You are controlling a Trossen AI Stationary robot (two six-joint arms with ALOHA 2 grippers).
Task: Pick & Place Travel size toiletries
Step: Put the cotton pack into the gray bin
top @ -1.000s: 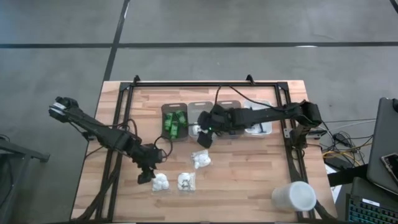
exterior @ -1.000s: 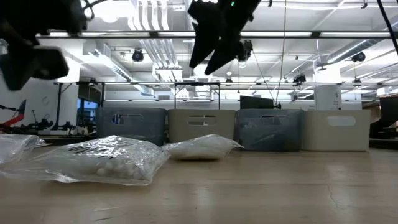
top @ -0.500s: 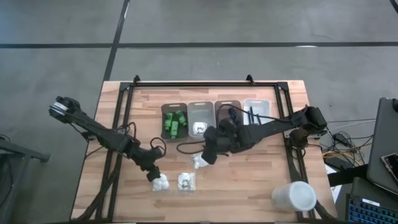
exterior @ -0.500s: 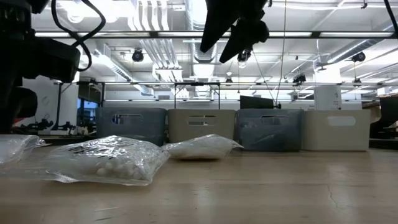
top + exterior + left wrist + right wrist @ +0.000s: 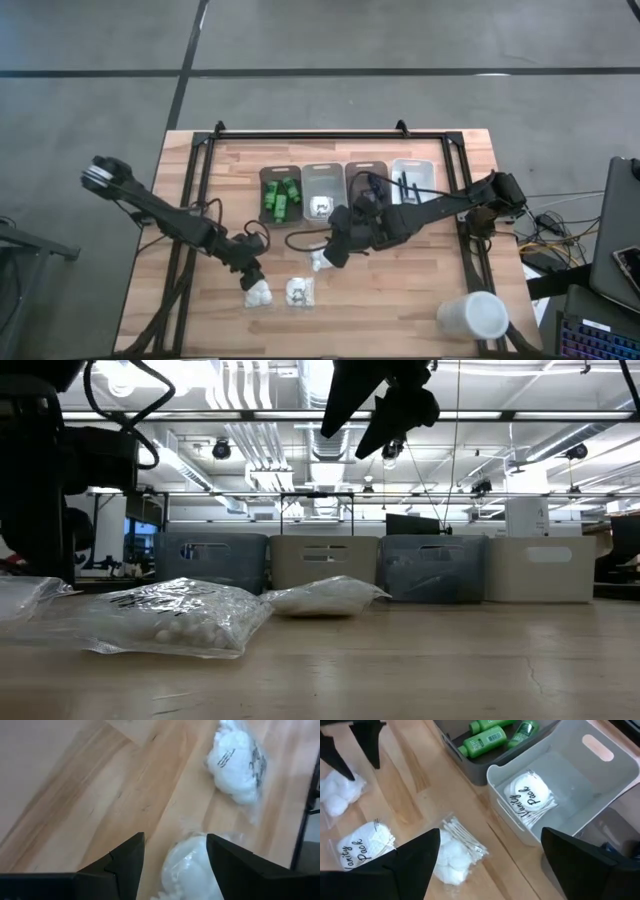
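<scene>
Open jaws above wooden table (image 5: 400, 290)

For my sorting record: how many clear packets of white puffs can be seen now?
4: one in the light bin; three on the table, under the left gripper, mid-table, below the right gripper. More may be hidden.

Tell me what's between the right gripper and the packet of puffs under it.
Nothing. In the right wrist view the right gripper hangs open over the packet on the table, with only air between them.
</scene>
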